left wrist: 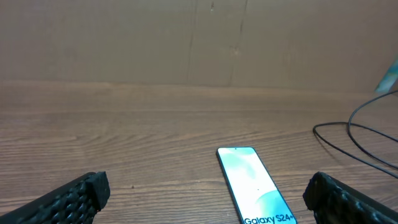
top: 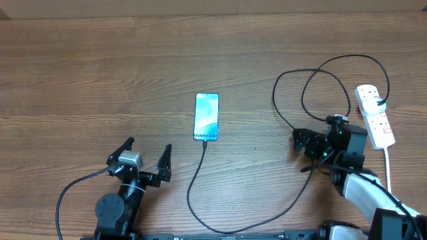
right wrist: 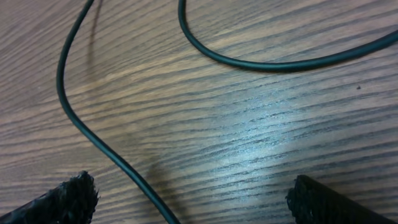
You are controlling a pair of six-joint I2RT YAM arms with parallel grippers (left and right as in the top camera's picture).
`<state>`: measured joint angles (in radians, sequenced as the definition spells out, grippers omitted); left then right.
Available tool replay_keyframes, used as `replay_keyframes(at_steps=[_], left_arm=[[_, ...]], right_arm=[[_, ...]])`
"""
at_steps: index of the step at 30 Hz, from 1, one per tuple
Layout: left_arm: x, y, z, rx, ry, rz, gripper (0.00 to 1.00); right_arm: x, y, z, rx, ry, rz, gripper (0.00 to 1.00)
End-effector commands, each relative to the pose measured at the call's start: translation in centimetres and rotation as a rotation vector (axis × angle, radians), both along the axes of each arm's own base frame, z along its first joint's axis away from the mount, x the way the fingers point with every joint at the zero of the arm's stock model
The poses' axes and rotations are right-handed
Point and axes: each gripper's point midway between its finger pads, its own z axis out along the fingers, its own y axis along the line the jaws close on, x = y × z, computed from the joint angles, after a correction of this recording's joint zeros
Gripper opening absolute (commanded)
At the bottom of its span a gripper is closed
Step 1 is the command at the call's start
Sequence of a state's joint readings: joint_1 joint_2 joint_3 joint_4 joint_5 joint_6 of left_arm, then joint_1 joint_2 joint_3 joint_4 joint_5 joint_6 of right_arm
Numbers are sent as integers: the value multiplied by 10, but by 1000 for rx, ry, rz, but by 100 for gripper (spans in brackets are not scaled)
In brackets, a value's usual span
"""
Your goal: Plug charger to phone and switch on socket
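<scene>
The right gripper (top: 298, 143) has its jaws spread wide with nothing between them, low over the wood near the right edge of the worktop (top: 80, 67). Two strands of the charger (right wrist: 273, 65) lie just ahead of its fingers. Its wrist is bent so the fingers aim leftward, away from the socket (top: 373, 113), which lies beside the arm along the right edge. The cable's tip meets the phone (top: 207, 117), mid-worktop, at the end facing the front edge; whether it is fully seated I cannot tell. I judge the switch is what remains: swing the arm round, narrow the jaws and press one fingertip squarely on the rocker by the black plug, clear of the loops. The left gripper (top: 148, 147), equally wide and empty, rests near the front edge, aimed at the phone
</scene>
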<state>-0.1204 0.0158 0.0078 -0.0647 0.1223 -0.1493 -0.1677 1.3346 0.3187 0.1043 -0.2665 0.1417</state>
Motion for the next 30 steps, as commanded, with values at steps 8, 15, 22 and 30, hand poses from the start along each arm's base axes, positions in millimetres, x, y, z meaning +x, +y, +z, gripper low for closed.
replay_keyframes(at_steps=[8, 15, 22, 30], left_arm=[[-1, -1, 0, 21, -11, -3, 100], [-1, -1, 0, 21, -11, -3, 100], [-1, -1, 0, 21, -11, -3, 100], [-1, -1, 0, 21, -11, -3, 100]], right_arm=[[-53, 22, -35, 74, 63, 38, 100], [-64, 33, -29, 65, -22, 80, 100], [-67, 41, -21, 30, -62, 138, 100], [-71, 54, -15, -33, -88, 214, 100]])
